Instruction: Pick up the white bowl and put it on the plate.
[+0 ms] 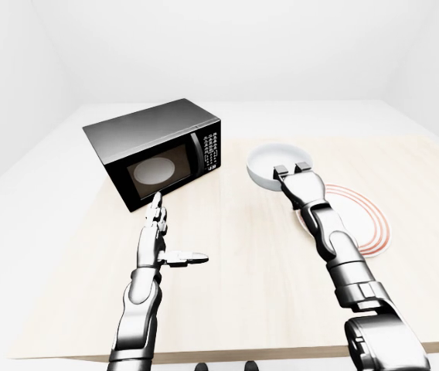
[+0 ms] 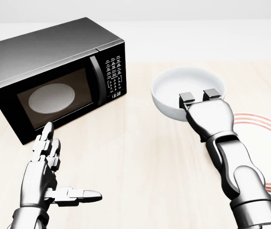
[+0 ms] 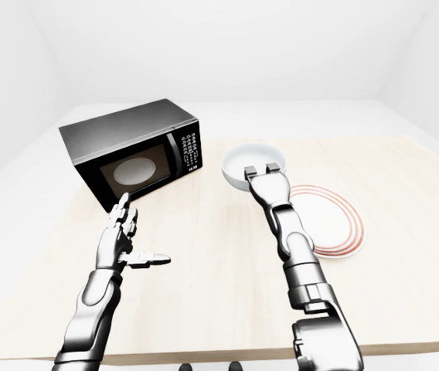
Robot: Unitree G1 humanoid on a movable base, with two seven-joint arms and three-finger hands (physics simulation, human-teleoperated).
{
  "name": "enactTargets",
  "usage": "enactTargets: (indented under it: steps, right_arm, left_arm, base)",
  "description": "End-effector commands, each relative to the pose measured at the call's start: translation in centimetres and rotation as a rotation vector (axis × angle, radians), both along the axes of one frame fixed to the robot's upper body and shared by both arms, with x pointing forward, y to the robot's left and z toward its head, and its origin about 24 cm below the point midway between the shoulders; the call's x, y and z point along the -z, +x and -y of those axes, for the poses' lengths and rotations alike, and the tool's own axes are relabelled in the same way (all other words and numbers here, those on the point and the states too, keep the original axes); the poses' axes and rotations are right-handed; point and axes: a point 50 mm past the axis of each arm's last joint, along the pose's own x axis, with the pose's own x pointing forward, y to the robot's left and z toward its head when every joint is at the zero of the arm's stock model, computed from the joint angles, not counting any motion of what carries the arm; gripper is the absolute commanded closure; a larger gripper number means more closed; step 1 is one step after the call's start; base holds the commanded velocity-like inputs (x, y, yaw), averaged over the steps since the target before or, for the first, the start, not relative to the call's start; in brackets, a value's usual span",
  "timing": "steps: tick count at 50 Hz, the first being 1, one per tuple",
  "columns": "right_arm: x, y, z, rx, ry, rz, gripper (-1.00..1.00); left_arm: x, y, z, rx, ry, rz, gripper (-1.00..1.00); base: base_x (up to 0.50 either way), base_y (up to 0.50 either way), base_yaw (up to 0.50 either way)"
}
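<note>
white bowl [image 2: 187,89] upright, mouth up | right hand [image 2: 200,98] grasping rim | left hand [image 2: 47,169] released

The plate [image 2: 269,143] runs off the head view's right edge, partly behind the right forearm. The microwave [image 2: 49,78] keypad's markings are too small to read.

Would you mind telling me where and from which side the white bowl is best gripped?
By its rim, on the side nearest the view's bottom, pinched between fingers inside and hand outside. The white bowl is upright with an open, thin wall, and the right hand already holds it that way.
</note>
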Motion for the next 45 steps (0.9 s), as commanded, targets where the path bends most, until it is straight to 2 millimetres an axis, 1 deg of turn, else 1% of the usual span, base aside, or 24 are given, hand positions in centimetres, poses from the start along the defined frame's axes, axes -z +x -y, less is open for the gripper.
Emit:
enactTargets:
  steps: [1, 13, 22, 30, 35, 45]
  right_arm:
    - [-0.5, 0.0, 1.8, 0.04, 0.132, 0.033, 1.0]
    - [-0.4, -0.1, 3.7, 0.086, 0.133, 0.036, 1.0]
    - [-1.1, -0.3, 4.9, 0.111, 0.133, 0.045, 1.0]
    - [-0.8, -0.4, 6.3, 0.151, 0.13, 0.048, 1.0]
    - [-1.0, -0.5, 7.0, 0.168, 0.132, 0.05, 1.0]
    - [-0.7, -1.1, 8.6, 0.208, 0.133, 0.05, 1.0]
  left_arm:
    - [0.0, 0.0, 0.0, 0.0, 0.0, 0.0, -1.0]
    - [0.0, 0.0, 0.0, 0.0, 0.0, 0.0, -1.0]
    - [0.0, 0.0, 0.0, 0.0, 0.0, 0.0, -1.0]
    - [0.0, 0.0, 0.0, 0.0, 0.0, 0.0, -1.0]
    - [0.0, 0.0, 0.0, 0.0, 0.0, 0.0, -1.0]
    - [0.0, 0.0, 0.0, 0.0, 0.0, 0.0, -1.0]
  base:
    - [0.0, 0.0, 0.0]
    - [0.0, 0.0, 0.0]
    - [0.0, 0.0, 0.0]
    - [0.0, 0.0, 0.0]
    - [0.0, 0.0, 0.0]
    - [0.0, 0.0, 0.0]
